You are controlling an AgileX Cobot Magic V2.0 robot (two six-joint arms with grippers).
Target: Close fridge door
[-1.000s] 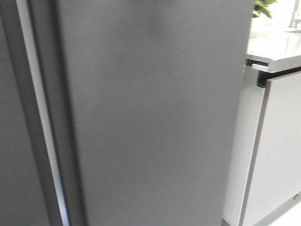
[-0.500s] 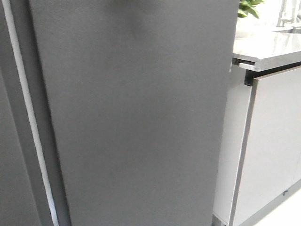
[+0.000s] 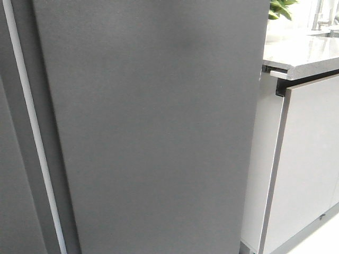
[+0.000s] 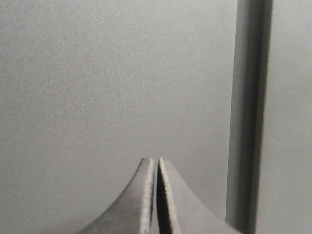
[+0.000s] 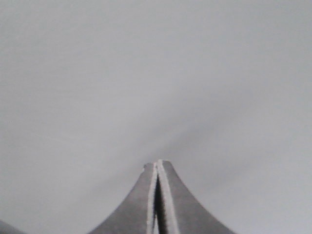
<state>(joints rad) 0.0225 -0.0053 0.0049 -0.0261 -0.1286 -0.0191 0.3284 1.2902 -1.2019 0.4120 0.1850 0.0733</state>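
The fridge door is a wide flat matte dark-grey panel that fills most of the front view; only its outer face shows. My left gripper is shut and empty, its tips close to a grey panel face, with a dark vertical seam beside it. My right gripper is shut and empty, its tips close to a plain grey surface. Neither gripper shows in the front view.
A narrower dark-grey panel with a thin white strip stands left of the door. A pale grey cabinet front with dark edging stands at the right under a grey countertop. A green plant is at the back.
One second ago the door and cabinet stood further right in the front view; they shifted left. Over the last half second nothing has visibly moved.
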